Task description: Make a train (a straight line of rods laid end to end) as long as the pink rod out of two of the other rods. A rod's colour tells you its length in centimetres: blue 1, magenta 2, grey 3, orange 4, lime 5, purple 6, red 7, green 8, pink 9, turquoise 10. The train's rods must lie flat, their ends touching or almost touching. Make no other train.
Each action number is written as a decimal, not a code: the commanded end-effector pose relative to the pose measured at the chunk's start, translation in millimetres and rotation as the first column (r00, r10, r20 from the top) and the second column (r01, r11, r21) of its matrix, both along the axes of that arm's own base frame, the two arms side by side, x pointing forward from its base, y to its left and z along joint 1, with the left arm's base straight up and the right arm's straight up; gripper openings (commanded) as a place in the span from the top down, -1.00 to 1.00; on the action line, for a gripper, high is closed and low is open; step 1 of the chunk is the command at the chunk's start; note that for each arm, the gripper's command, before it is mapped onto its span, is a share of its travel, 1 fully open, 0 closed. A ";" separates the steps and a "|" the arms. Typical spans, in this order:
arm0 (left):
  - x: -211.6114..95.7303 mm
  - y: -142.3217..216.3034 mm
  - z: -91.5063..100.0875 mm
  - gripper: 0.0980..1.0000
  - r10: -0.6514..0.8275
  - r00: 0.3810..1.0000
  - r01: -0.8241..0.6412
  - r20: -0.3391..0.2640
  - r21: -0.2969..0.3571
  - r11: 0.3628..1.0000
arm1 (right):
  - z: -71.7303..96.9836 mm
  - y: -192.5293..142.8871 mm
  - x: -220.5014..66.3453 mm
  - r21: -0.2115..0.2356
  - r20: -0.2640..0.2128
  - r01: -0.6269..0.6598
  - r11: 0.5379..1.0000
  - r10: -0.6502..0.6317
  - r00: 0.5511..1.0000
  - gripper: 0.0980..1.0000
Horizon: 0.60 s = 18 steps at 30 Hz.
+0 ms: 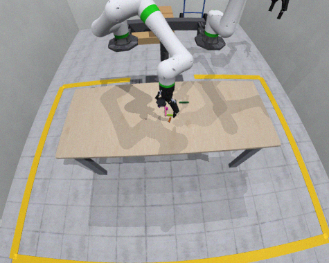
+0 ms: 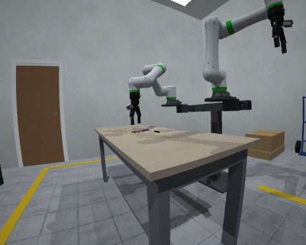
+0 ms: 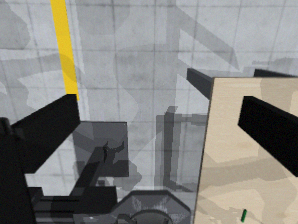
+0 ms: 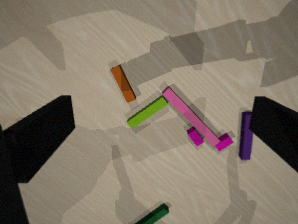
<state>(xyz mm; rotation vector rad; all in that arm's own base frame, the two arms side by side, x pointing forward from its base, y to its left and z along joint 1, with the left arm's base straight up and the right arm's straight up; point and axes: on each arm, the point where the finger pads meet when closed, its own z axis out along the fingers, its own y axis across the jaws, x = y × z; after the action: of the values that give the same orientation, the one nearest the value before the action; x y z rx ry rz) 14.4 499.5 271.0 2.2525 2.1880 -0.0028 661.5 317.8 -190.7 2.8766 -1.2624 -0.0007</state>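
The pink rod (image 4: pixel 190 115) (image 1: pixel 165 112) lies diagonally. The lime rod (image 4: pixel 147 111) (image 1: pixel 170 115) has its upper right end at or almost at pink's upper left end, at a steep angle. The orange rod (image 4: pixel 123 84) (image 1: pixel 170 120) lies apart from lime, at an angle to it. One magenta rod (image 4: pixel 195 136) lies beside pink; another magenta rod (image 4: pixel 224 142) lies at pink's lower right end. The purple rod (image 4: pixel 245 135) is partly behind a finger in the right wrist view. My right gripper (image 4: pixel 162 112) (image 2: pixel 135 123) is open, above the rods. My left gripper (image 2: pixel 280 49) (image 3: pixel 159 110) is open, far from them.
A dark green rod (image 1: pixel 183 102) (image 4: pixel 154 214) (image 3: pixel 244 215) lies apart from the group, cut off at the right wrist view's lower edge. The table (image 1: pixel 93 138) (image 2: pixel 183 151) bears all the rods. The left arm is raised beyond the table's edge.
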 end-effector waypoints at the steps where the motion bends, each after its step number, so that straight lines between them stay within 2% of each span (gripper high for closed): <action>1: 0.2 0.3 1.0 -1.00 0.000 1.000 0.000 0.000 0.002 1.000 | 1.7 0.5 1.0 0.001 0.003 -0.005 1.000 0.005 1.000 -1.00; 6: 0.2 0.3 1.0 -1.00 0.000 1.000 0.000 0.000 0.002 1.000 | 1.7 0.7 -0.5 0.001 0.003 -0.067 0.998 0.067 0.998 -1.00; 8: 0.2 0.3 1.0 -1.00 0.000 1.000 0.000 0.000 0.002 1.000 | 1.7 1.0 -2.9 0.001 0.003 -0.162 0.987 0.162 0.987 -1.00; 13: 0.2 0.3 1.0 -1.00 0.000 1.000 0.000 0.000 0.002 1.000 | 1.7 1.5 -8.2 0.000 0.003 -0.365 0.931 0.365 0.931 -1.00; 18: 0.2 0.3 1.0 -1.00 0.000 1.000 0.000 0.000 0.002 1.000 | 1.6 1.9 -13.0 0.000 0.003 -0.535 0.845 0.535 0.845 -1.00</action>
<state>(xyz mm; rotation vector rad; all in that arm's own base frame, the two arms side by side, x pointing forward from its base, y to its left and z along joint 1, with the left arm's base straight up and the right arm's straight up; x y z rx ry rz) 14.4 499.5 271.0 2.2525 2.1880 -0.0028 650.5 318.9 -190.7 3.0733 -0.6108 0.0075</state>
